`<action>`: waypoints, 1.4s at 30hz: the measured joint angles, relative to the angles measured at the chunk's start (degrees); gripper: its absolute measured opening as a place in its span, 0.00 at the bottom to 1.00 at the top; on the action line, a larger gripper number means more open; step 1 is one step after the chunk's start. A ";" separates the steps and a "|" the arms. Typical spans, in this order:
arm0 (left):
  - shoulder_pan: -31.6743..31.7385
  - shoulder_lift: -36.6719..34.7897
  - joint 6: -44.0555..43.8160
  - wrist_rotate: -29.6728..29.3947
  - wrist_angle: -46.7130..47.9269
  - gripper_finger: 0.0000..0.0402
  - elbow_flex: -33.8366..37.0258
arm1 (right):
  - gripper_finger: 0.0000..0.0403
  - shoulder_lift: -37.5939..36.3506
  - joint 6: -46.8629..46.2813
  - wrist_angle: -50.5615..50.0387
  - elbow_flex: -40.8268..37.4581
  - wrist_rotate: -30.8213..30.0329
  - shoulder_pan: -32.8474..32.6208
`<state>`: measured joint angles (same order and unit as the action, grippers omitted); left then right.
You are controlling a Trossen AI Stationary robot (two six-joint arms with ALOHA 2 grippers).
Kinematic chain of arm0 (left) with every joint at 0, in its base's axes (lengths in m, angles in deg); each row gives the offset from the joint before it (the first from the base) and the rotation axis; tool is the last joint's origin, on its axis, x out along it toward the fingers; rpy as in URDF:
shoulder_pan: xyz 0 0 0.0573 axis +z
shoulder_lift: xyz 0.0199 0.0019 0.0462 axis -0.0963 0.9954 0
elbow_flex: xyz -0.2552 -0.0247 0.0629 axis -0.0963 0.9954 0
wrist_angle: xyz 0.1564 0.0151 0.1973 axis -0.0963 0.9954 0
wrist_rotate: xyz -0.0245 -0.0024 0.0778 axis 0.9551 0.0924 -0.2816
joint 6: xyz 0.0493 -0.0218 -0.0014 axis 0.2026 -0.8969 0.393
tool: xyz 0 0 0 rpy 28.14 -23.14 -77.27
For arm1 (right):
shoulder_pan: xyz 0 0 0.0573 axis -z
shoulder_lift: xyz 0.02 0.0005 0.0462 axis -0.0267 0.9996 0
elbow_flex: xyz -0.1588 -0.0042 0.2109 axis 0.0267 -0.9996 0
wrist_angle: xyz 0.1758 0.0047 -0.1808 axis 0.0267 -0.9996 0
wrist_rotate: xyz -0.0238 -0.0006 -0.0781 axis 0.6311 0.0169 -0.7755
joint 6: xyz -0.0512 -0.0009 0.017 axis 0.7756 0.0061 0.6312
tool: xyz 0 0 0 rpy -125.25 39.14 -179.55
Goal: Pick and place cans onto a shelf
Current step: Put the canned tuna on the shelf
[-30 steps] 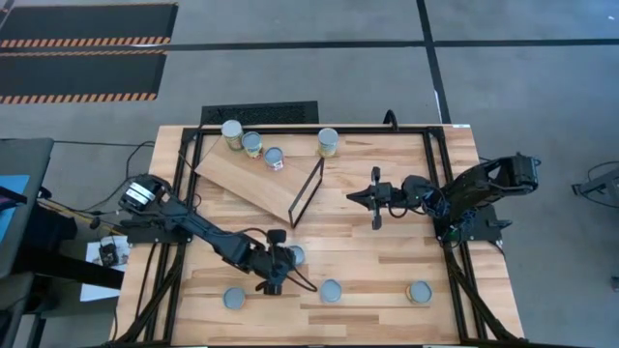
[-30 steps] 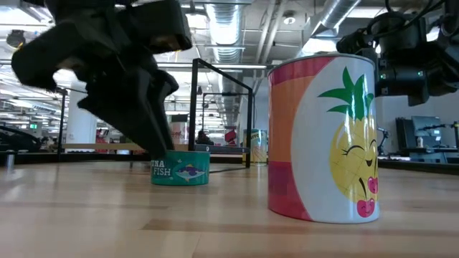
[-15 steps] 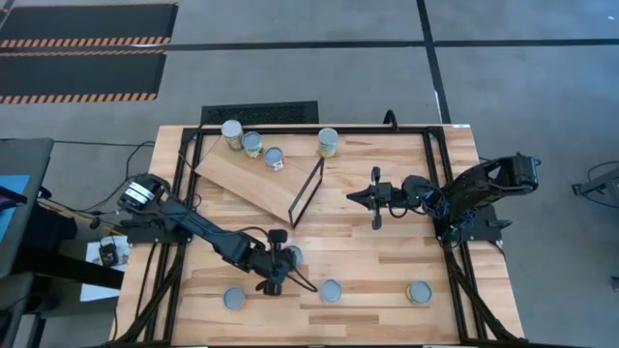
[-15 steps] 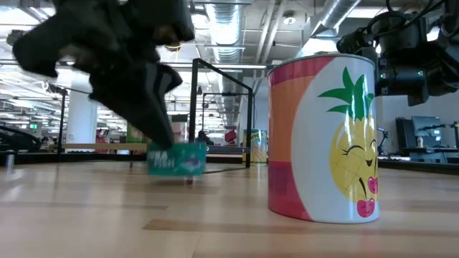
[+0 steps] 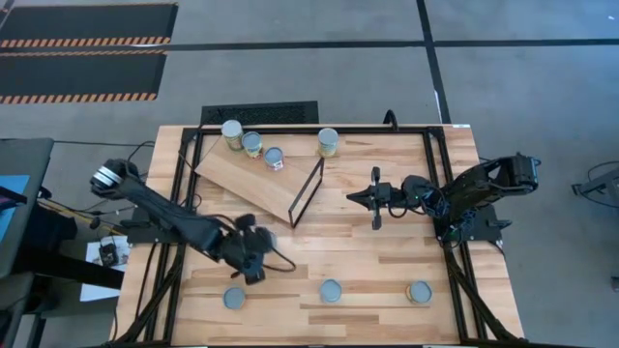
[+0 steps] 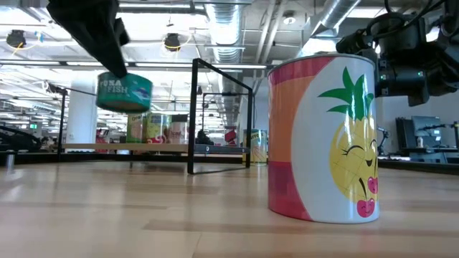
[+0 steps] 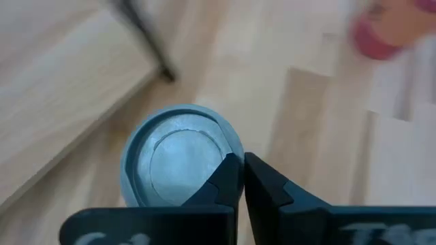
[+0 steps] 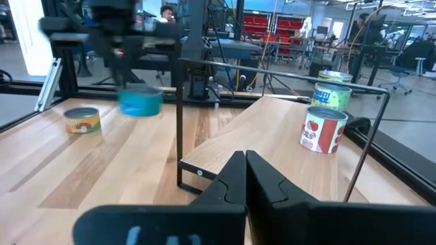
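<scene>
A teal tuna can hangs in the air over the table's near left part, with my left gripper shut on it from above; in the high view this gripper is blurred. The shelf, a tilted plywood board with a black frame at one end, lies at the far left and several cans stand by its far edge. My right gripper hovers shut and empty right of the frame. My left gripper pinches the teal can's top rim at one side between its two fingers, which are nearly together. The fingers come from above, pointing down. The can hangs below them, slightly tilted and lifted clear of the table.
Three cans stand along the table's near edge; the pineapple-labelled can fills the low view's front. Another can stands at the far edge. Black rails run along the table's sides.
My left gripper has shut on the teal can, which stood on the table between its open fingers, and has risen with it toward the table's left edge. The can is now lifted well clear of the table.
</scene>
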<state>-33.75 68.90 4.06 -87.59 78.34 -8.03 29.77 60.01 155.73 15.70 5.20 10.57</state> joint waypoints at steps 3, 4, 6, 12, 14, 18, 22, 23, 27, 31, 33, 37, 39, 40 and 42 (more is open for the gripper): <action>0.93 -3.03 -3.94 -2.50 3.37 0.00 1.76 | 0.03 0.00 0.00 0.13 0.00 0.00 -0.02; 1.59 -3.95 -4.10 -2.70 3.18 0.00 2.61 | 0.03 0.00 0.00 0.15 0.00 0.00 -0.01; 3.57 -5.78 -3.82 -2.74 3.28 0.00 4.44 | 0.03 0.00 0.00 0.15 0.00 0.00 -0.02; 14.79 -8.98 5.23 -3.95 2.27 0.00 6.40 | 0.03 0.00 -0.02 0.19 0.00 0.00 -0.02; 19.04 -8.78 10.74 -3.30 -0.96 0.00 6.40 | 0.03 -0.02 -0.02 0.33 0.00 0.00 -0.02; 26.62 -6.36 22.61 2.61 -11.67 0.00 6.38 | 0.03 0.00 -0.02 0.37 0.00 0.00 -0.02; 33.33 -3.82 27.86 5.86 -18.02 0.00 6.39 | 0.03 0.00 -0.01 0.22 0.00 0.00 -0.02; 34.74 -3.10 28.42 6.74 -19.01 0.00 6.40 | 0.03 0.00 -0.02 0.20 0.00 0.00 -0.02; 38.55 0.08 30.26 11.61 -23.67 0.00 6.40 | 0.03 0.00 0.00 0.17 0.02 0.00 -0.02; 40.04 2.79 31.21 12.56 -26.25 0.00 5.90 | 0.03 -0.01 0.04 0.15 0.02 0.00 -0.02; 40.44 3.97 31.78 12.59 -27.30 0.00 5.33 | 0.03 0.00 0.07 0.15 0.02 0.00 -0.02; 40.61 6.82 32.57 12.55 -28.41 0.00 3.96 | 0.03 -0.02 0.07 0.13 0.02 0.00 -0.02; 40.67 8.35 32.64 12.52 -29.58 0.00 3.67 | 0.03 -0.02 0.07 0.13 0.04 0.00 -0.02; 40.83 9.08 32.62 12.52 -30.07 0.00 3.50 | 0.03 0.00 0.07 0.13 0.04 0.00 -0.02; 41.25 10.40 32.61 11.95 -30.55 0.00 2.92 | 0.03 0.00 0.09 0.13 0.04 0.00 -0.02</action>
<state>7.50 79.30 36.67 -75.64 47.78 -5.11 29.77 60.10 155.86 15.74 5.20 10.55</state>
